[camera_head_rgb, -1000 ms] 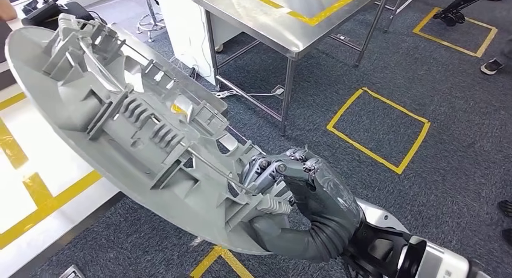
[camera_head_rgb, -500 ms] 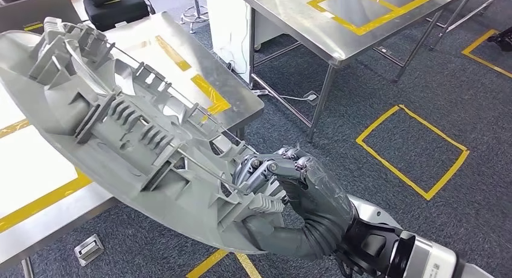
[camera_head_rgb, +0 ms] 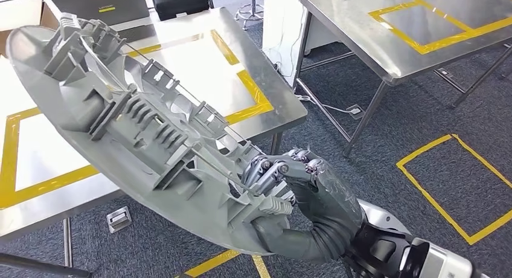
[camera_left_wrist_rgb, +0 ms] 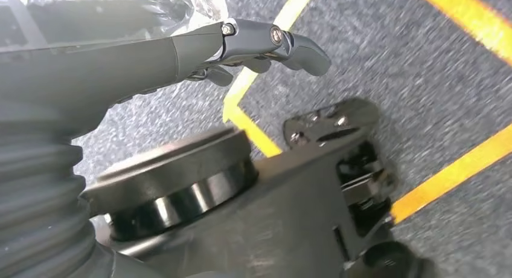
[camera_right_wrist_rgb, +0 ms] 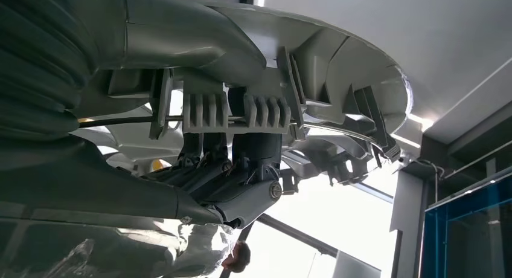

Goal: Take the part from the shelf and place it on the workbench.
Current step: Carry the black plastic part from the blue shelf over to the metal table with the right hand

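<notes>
The whole scene has swung across the head view since a second ago, so the camera has turned: the near steel workbench (camera_head_rgb: 265,118) with its yellow tape rectangle, at first barely showing past the part, now lies broad beneath and behind it, while the part keeps the same place in the right hand. The right hand (camera_head_rgb: 302,196) grips the lower end of the large grey moulded part (camera_head_rgb: 139,133), thumb inside the rim and fingers (camera_head_rgb: 275,169) curled over the ribbed inner face and a thin metal rod. The part is held up in the air, tilted, its upper end over the workbench and its lower end out past the table edge over the carpet. In the right wrist view the fingers (camera_right_wrist_rgb: 235,187) clamp the ribbing of the part (camera_right_wrist_rgb: 338,78). The left hand (camera_left_wrist_rgb: 199,48) hangs over carpet with yellow tape lines; its fingers (camera_left_wrist_rgb: 290,45) seem loosely bent around nothing, though the close angle leaves this unsure
</notes>
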You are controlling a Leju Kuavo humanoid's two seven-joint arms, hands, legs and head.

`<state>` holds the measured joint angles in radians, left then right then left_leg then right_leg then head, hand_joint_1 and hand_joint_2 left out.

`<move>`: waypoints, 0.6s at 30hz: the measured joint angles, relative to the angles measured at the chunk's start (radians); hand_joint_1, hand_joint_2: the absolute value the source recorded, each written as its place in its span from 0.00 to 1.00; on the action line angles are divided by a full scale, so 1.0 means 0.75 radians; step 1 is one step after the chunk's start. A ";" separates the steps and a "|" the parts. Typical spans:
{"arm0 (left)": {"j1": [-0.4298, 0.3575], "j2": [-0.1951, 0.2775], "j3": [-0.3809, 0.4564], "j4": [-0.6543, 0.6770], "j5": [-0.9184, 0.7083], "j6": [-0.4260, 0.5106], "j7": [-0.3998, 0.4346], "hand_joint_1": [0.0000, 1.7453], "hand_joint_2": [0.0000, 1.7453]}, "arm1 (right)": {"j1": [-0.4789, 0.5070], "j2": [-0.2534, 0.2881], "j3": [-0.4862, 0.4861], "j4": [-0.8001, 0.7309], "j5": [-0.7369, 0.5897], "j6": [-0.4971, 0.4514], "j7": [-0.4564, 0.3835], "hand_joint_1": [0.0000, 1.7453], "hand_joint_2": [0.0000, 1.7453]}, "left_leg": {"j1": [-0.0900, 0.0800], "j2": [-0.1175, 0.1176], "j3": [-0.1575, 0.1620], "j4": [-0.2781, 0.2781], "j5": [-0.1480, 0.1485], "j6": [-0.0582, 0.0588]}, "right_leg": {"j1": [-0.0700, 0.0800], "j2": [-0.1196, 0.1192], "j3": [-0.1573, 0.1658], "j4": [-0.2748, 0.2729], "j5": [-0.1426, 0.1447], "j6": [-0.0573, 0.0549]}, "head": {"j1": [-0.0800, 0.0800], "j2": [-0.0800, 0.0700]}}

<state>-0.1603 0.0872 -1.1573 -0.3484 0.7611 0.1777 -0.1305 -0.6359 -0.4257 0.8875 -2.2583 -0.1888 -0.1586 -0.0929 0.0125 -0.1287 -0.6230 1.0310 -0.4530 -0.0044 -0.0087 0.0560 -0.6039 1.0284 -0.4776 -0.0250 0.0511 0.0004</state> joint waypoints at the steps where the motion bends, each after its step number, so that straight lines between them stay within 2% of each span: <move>1: 0.003 0.000 0.000 0.000 0.001 -0.001 0.000 0.00 1.00 | -0.001 0.000 0.000 0.000 0.000 0.000 0.000 1.00 1.00 | -0.002 0.020 -0.003 0.008 -0.009 -0.008 | -0.002 -0.014 0.006 -0.008 0.003 -0.008 | -0.004 0.000; 2: 0.004 0.000 -0.001 0.000 0.001 -0.001 0.000 0.00 1.00 | -0.001 0.000 -0.001 0.000 0.000 -0.001 -0.001 1.00 1.00 | -0.004 0.053 -0.014 0.037 -0.031 -0.014 | -0.004 -0.028 0.012 -0.016 0.005 -0.015 | -0.009 0.000; 4: 0.001 0.000 -0.001 0.000 0.002 -0.001 0.000 0.00 1.00 | 0.002 0.000 -0.003 0.000 -0.003 -0.001 -0.004 1.00 1.00 | -0.005 0.125 -0.071 0.173 -0.110 -0.023 | -0.003 -0.056 0.020 -0.022 0.005 -0.023 | -0.018 0.000; 5: -0.001 0.000 -0.001 0.000 0.002 -0.001 0.000 0.00 1.00 | 0.004 0.000 -0.003 0.000 -0.005 -0.002 -0.007 1.00 1.00 | -0.002 0.141 -0.107 0.257 -0.147 -0.028 | -0.002 -0.068 0.021 -0.021 0.003 -0.025 | -0.019 0.000; 6: -0.001 0.000 -0.001 0.000 0.001 -0.001 0.000 0.00 1.00 | 0.006 0.000 -0.003 0.000 -0.008 -0.002 -0.008 1.00 1.00 | 0.000 0.148 -0.134 0.319 -0.166 -0.032 | -0.002 -0.079 0.022 -0.020 0.002 -0.026 | -0.020 0.000; 7: 0.000 0.000 -0.001 0.000 0.001 -0.002 0.000 0.00 1.00 | 0.008 0.000 -0.003 0.000 -0.010 -0.002 -0.010 1.00 1.00 | 0.002 0.150 -0.140 0.340 -0.161 -0.035 | -0.001 -0.087 0.023 -0.019 0.000 -0.025 | -0.020 0.000; 8: 0.001 0.000 -0.001 0.000 0.001 -0.002 0.000 0.00 1.00 | 0.009 0.000 -0.003 0.000 -0.011 -0.003 -0.010 1.00 1.00 | 0.004 0.151 -0.120 0.303 -0.129 -0.035 | -0.002 -0.092 0.024 -0.017 -0.002 -0.023 | -0.021 0.000; 10: 0.001 0.001 -0.002 0.000 0.000 -0.002 0.000 0.00 1.00 | 0.010 0.000 -0.004 0.000 -0.014 -0.003 -0.011 1.00 1.00 | 0.005 0.157 -0.034 0.143 -0.049 -0.031 | -0.002 -0.098 0.028 -0.013 -0.008 -0.015 | -0.025 0.000; 11: 0.000 0.002 -0.002 0.000 0.000 -0.001 0.000 0.00 1.00 | 0.010 0.000 -0.004 0.000 -0.015 -0.003 -0.012 1.00 1.00 | 0.002 0.161 0.005 0.066 -0.026 -0.025 | 0.000 -0.101 0.028 -0.009 -0.012 -0.009 | -0.027 0.000; 12: -0.001 0.002 -0.002 0.000 -0.001 -0.001 0.000 0.00 1.00 | 0.010 0.000 -0.005 0.000 -0.015 -0.003 -0.012 1.00 1.00 | 0.000 0.164 0.027 0.020 -0.018 -0.019 | 0.002 -0.102 0.027 -0.006 -0.014 -0.003 | -0.028 0.000; 16: 0.001 0.001 -0.002 0.000 -0.001 -0.001 0.001 0.00 1.00 | 0.011 0.000 -0.007 0.000 -0.016 -0.005 -0.013 1.00 1.00 | -0.005 0.165 0.034 -0.008 -0.021 -0.005 | 0.006 -0.105 0.026 -0.006 -0.017 -0.007 | -0.025 0.000; 18: 0.001 0.001 -0.002 0.000 -0.002 -0.001 0.001 0.00 1.00 | 0.010 0.000 -0.007 0.000 -0.016 -0.005 -0.013 1.00 1.00 | -0.007 0.164 0.034 -0.008 -0.022 0.001 | 0.005 -0.106 0.031 -0.014 -0.014 -0.002 | -0.023 0.000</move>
<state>-0.1594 0.0880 -1.1586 -0.3487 0.7600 0.1767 -0.1295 -0.6281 -0.4257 0.8820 -2.2583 -0.2005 -0.1620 -0.1030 0.0076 -0.0054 -0.5976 1.0247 -0.4693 -0.0034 -0.0048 -0.0234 -0.5810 1.0178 -0.4878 -0.0262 0.0339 0.0004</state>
